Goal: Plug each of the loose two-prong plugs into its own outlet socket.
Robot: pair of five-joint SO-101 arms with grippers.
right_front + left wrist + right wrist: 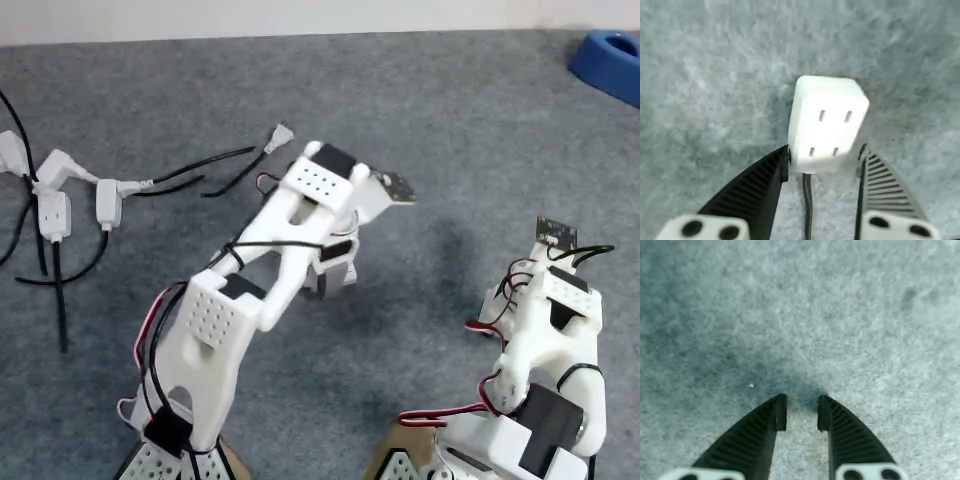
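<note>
Btwn left gripper (823, 151) jaws: socket (827, 120) face-up

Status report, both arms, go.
Left gripper open, straddling outlet block, sockets bare. Right gripper open, empty, over carpet. Loose plug lies apart from the block, unplugged.

The mat (480, 130) is grey, fuzzy, matt cloth. On the mat, the socket block (827, 125) is smooth white plastic, faintly glossy. The right gripper (802, 412) has ribbed, matt black plastic fingers (755, 435).
</note>
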